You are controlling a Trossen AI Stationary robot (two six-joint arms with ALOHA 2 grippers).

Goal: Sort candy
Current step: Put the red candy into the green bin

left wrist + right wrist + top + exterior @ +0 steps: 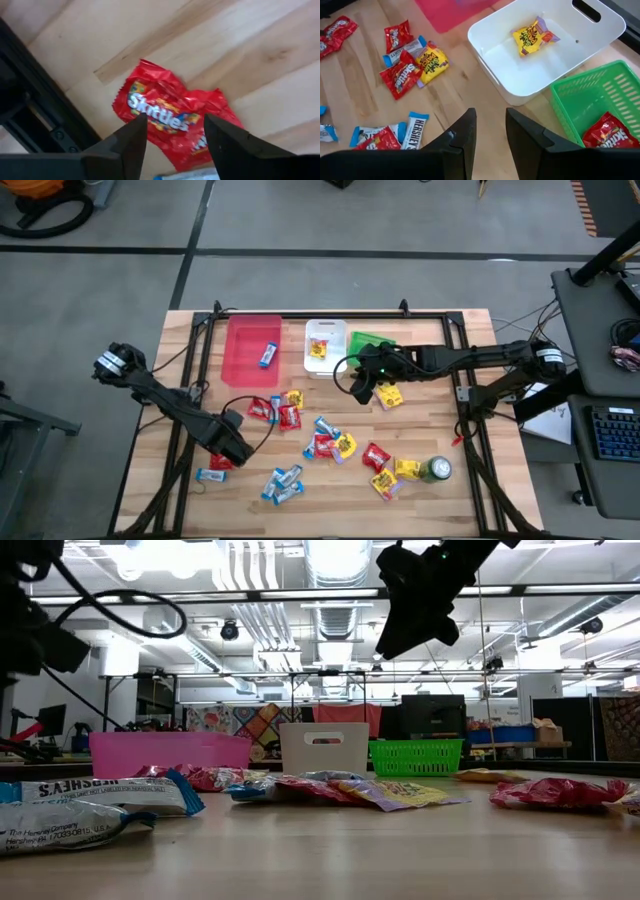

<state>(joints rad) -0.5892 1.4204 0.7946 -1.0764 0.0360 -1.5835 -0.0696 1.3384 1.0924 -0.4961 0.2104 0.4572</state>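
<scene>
Candy packets (pixel 322 442) in red, yellow and blue-and-silver lie scattered on the wooden table. My left gripper (pixel 228 452) is near the table's left near corner. It is open above a red Skittles packet (pixel 170 117), with one finger to either side of it. My right gripper (pixel 360 385) hangs high over the table (pixel 395 640), just in front of the white bin (pixel 520 80). It is open by a narrow gap (pixel 490 132) and holds nothing. A yellow packet (pixel 390 396) lies on the table beside it.
Three bins stand along the far edge. The pink tray (pixel 245 340) holds a blue bar, the white bin (pixel 335 332) a yellow packet, and the green basket (pixel 372 340) a red packet. A green can (pixel 437 470) stands near the right near corner. A black frame rail (pixel 30 125) runs beside the left gripper.
</scene>
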